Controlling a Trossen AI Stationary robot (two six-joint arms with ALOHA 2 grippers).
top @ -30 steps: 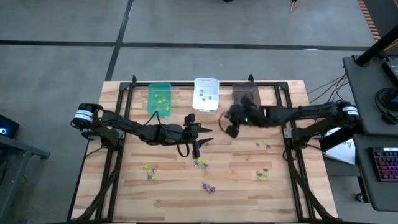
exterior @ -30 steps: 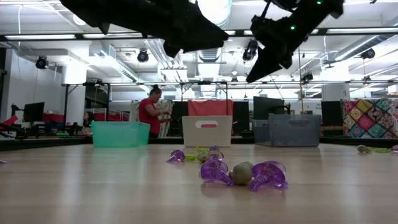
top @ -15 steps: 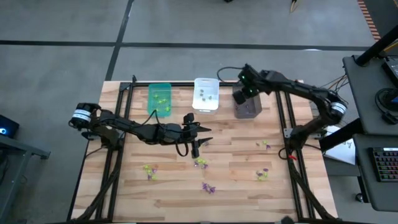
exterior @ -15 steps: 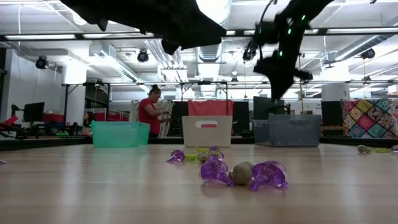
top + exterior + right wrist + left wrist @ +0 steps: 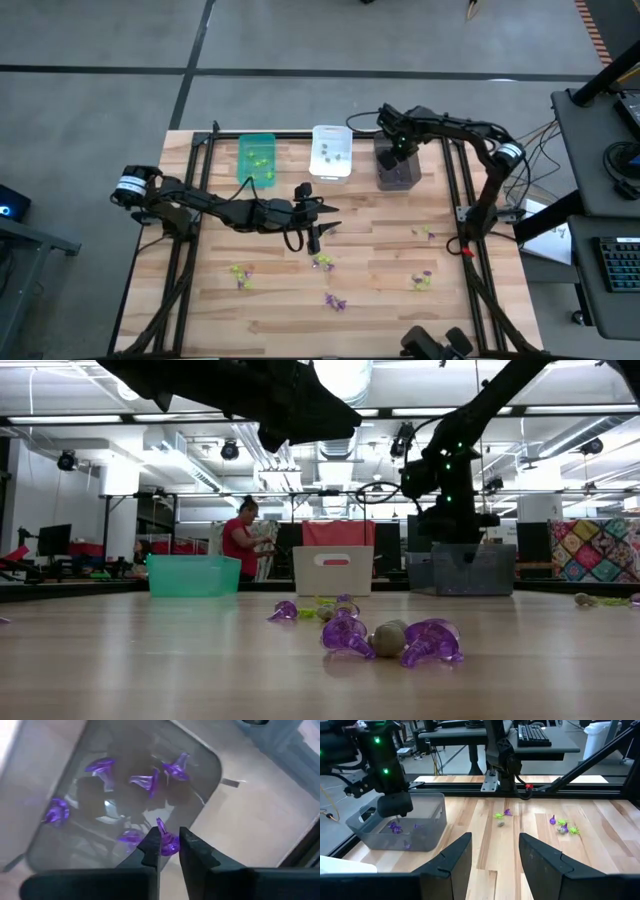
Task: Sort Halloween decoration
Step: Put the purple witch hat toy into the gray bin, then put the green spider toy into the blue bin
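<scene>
Big open workshop behind, butcher-block wooden table up front, with three little bins lined along the far edge. The right gripper is now parked right over the dark grey plastic bin, fingers only slightly parted, with a tiny spiky purple trinket showing between the tips. I honestly can't tell whether it's pinched or already lying in the bin, since several other purple trinkets sit on the bin floor just behind it. A second ago that arm was higher up, then it swung over and down to the bin, so this looks like a drop-off in progress, one more purple piece sorted.

The left gripper hasn't budged over that second (fingers partly open, nothing in them), hovering mid-table just above the loose cluster of purple and yellow-green trinkets. More clusters are still scattered across the near half of the table, so plenty left to do.
</scene>
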